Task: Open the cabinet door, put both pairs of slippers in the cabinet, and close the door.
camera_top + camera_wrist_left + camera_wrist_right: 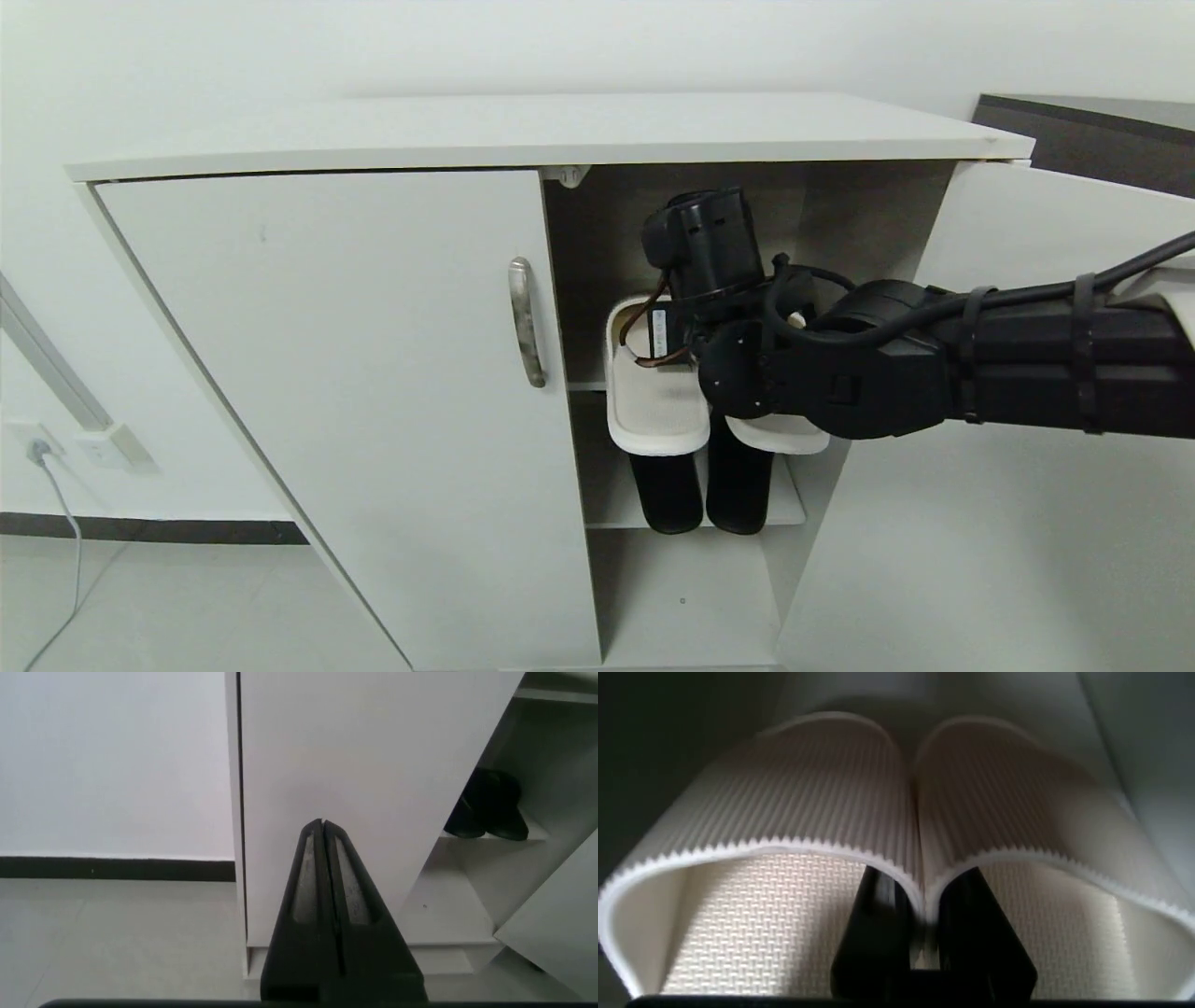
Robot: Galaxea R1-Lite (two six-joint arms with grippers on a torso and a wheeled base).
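The white cabinet (560, 131) has its right door (980, 523) swung open and its left door (327, 373) closed. A pair of black slippers (700, 490) (491, 807) lies on the lower shelf (616, 504). My right arm is inside the opening at upper-shelf height. My right gripper (920, 910) is shut on the touching inner walls of the white slippers (653, 411) (831, 793); their heels stick out over the black pair. My left gripper (323, 826) is shut on nothing, low in front of the closed left door.
A metal handle (526, 322) is on the closed left door's right edge. A wall socket with a cable (37, 453) sits low on the left wall. Bare grey floor (121, 933) lies before the cabinet. The open door stands behind the arm.
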